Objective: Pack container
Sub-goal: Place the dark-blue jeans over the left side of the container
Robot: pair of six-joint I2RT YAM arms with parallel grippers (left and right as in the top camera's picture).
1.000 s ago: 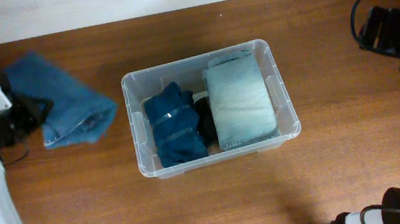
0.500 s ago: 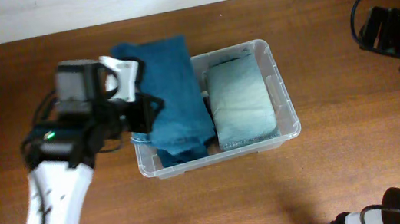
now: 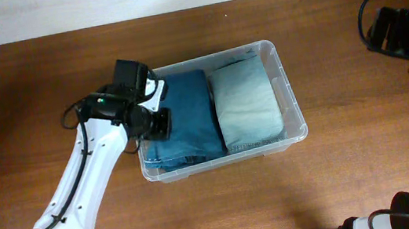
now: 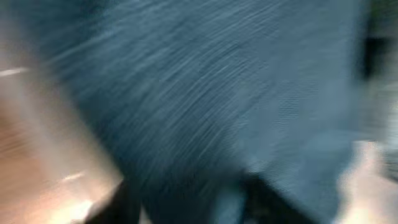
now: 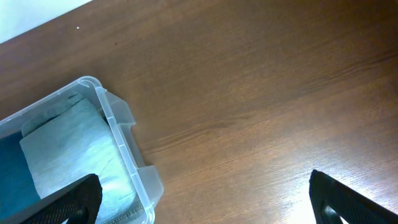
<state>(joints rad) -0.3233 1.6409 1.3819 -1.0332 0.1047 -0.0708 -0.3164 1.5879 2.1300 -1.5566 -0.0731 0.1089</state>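
The clear container (image 3: pixel 282 72) stands mid-table. A folded light blue cloth (image 3: pixel 244 105) fills its right half. Dark blue folded jeans (image 3: pixel 189 116) lie in its left half, over what lay there before. My left gripper (image 3: pixel 158 109) is at the container's left rim, on the jeans. In the blurred left wrist view the jeans (image 4: pixel 205 93) fill the frame and sit between my left gripper's (image 4: pixel 186 208) fingers. My right gripper (image 5: pixel 205 199) is open and empty over bare table, far right of the container (image 5: pixel 118 124); the light cloth (image 5: pixel 68 149) shows there too.
The brown wooden table (image 3: pixel 355 174) lies all around the container. A white wall edge (image 3: pixel 95 2) runs along the back. The right arm's body and cables (image 3: pixel 403 29) sit at the far right edge.
My left arm carried the dark blue jeans from the table's left side to the container and lowered them into its left half. The right arm has not moved.
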